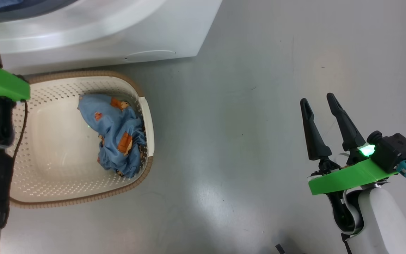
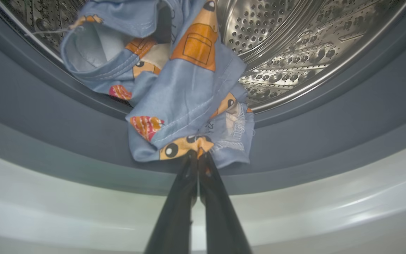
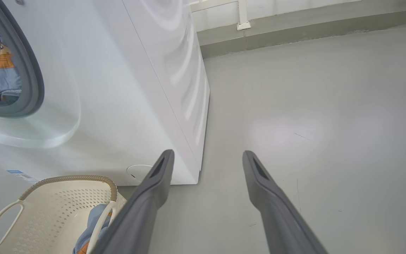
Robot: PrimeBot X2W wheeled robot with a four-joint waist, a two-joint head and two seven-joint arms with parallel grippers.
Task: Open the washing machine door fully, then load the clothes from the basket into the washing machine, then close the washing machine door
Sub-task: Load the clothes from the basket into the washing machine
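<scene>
Before the washing machine [image 1: 100, 38], the basket [image 1: 65, 187] holds one crumpled blue garment [image 1: 120, 135], evidently soft and light, graspable by any fold; a second garment [image 2: 189, 84] drapes over the grey gasket [image 2: 330, 141], hem pinched in the left gripper [image 2: 197, 157]; right gripper [image 1: 318, 100] spread, empty

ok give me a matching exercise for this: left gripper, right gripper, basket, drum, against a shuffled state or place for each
Column 1
1 left gripper
2 right gripper
3 basket
4 drum

Column 2
A open, over the grey floor
B perforated steel
C shut on blue printed cloth draped over the gasket
D beside the washing machine, blue garment inside

Pairs: 1-C, 2-A, 3-D, 4-B
</scene>
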